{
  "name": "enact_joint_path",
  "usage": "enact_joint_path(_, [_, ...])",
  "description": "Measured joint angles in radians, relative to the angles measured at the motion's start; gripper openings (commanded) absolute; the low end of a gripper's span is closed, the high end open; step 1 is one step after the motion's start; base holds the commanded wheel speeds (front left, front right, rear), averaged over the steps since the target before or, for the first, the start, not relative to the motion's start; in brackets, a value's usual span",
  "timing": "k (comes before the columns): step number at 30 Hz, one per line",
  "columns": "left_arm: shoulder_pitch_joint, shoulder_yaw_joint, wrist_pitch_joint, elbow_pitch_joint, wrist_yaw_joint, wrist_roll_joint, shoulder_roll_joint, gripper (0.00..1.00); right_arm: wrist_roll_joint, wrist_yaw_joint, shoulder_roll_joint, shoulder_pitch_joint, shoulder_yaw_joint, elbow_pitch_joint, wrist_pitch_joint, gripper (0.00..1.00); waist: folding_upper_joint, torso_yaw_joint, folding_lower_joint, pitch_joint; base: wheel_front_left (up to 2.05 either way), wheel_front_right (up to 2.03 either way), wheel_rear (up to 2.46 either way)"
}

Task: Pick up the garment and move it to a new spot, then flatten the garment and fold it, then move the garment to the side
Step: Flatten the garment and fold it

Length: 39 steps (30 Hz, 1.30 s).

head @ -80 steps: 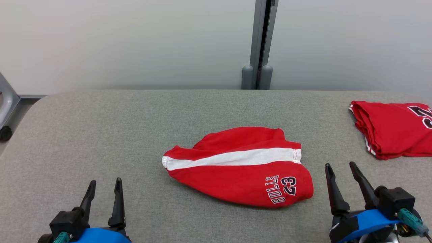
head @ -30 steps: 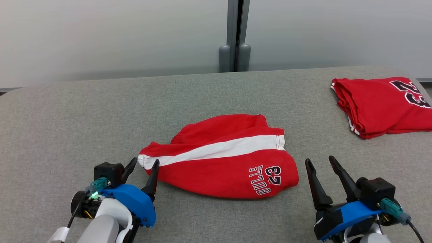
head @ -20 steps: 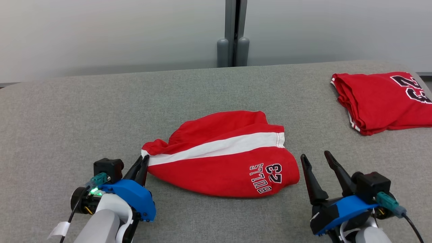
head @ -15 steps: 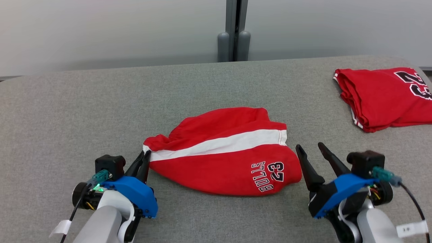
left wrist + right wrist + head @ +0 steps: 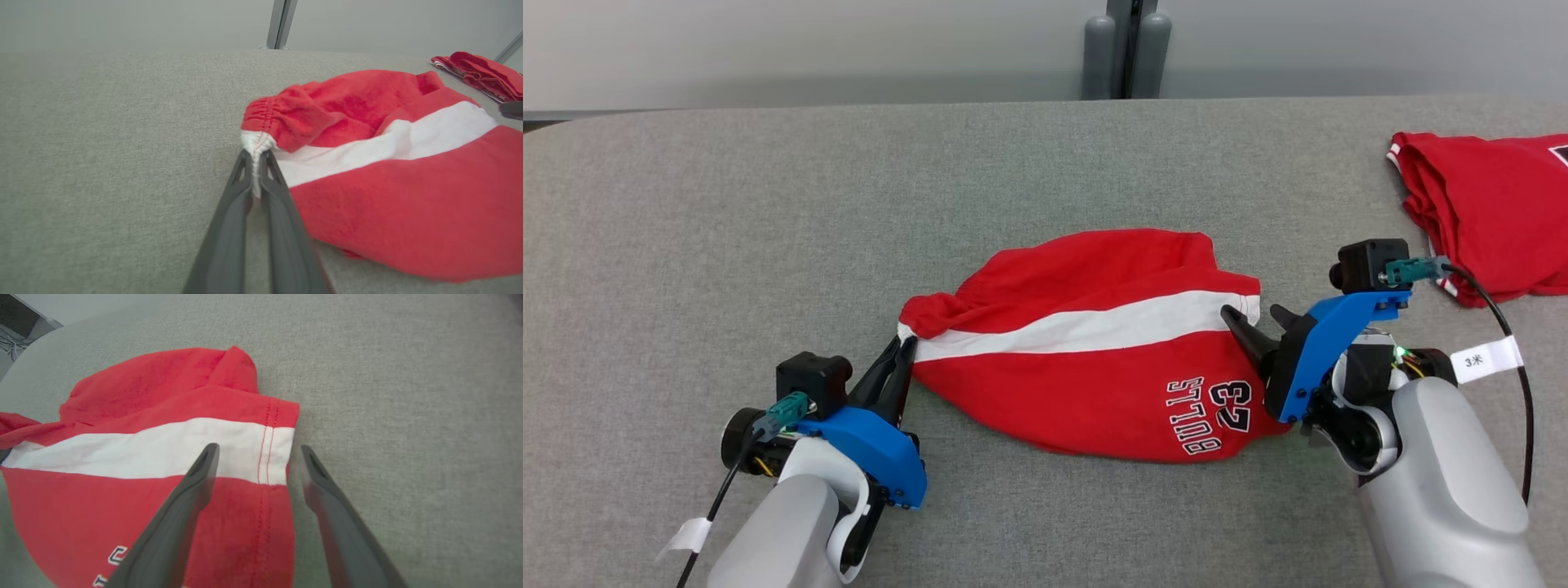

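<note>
While left pincer [image 5: 905,343] pinches shorts [image 5: 1094,384] waistband corner, right pincer [image 5: 1250,311] stands wide astride hem.

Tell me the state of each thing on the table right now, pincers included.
red shorts: crumpled, not folded, lying on the table.
left pincer: shut on the shorts' white waistband corner.
right pincer: open, straddling the shorts' hem at the white stripe.
red jersey: folded, lying at the table's far right.
</note>
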Motion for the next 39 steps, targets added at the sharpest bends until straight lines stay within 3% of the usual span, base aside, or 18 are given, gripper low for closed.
enact_joint_path(16, [-0.034, -0.018, -0.025, 0.044, -0.003, -0.036, 0.016, 0.00, 0.127, 0.000, 0.000, -0.128, 0.100, 0.238, -0.080, 1.00, 0.0000, 0.002, -0.0001, 0.032, 0.00, 0.00, 0.00])
enact_joint_path(28, [-0.048, -0.034, -0.034, 0.065, -0.003, -0.053, 0.017, 0.00, 0.185, 0.000, 0.000, -0.186, 0.120, 0.367, -0.160, 1.00, 0.0000, 0.004, -0.0001, 0.024, 0.00, 0.00, 0.00])
enact_joint_path(30, [-0.048, -0.038, -0.034, 0.068, -0.003, -0.053, 0.017, 0.00, 0.210, 0.000, 0.000, -0.187, 0.151, 0.370, -0.160, 0.67, 0.0000, 0.003, -0.0001, 0.020, 0.00, 0.00, 0.00])
enact_joint_path(31, [-0.048, -0.039, -0.034, 0.069, -0.003, -0.054, 0.017, 0.00, 0.219, 0.000, 0.000, -0.187, 0.168, 0.370, -0.167, 0.40, 0.0001, 0.003, -0.0001, 0.018, 0.00, 0.00, 0.00])
enact_joint_path(33, [-0.048, -0.041, -0.035, 0.072, -0.003, -0.061, 0.017, 0.00, 0.236, 0.000, 0.001, -0.187, 0.192, 0.364, -0.188, 0.00, 0.0001, 0.002, 0.0000, 0.013, 0.00, 0.00, 0.00])
enact_joint_path(39, [-0.035, -0.042, -0.043, 0.076, -0.003, -0.071, 0.022, 0.00, 0.225, 0.000, 0.000, -0.184, 0.215, 0.328, -0.251, 0.00, 0.0000, -0.001, -0.0001, -0.011, 0.00, 0.00, 0.00])
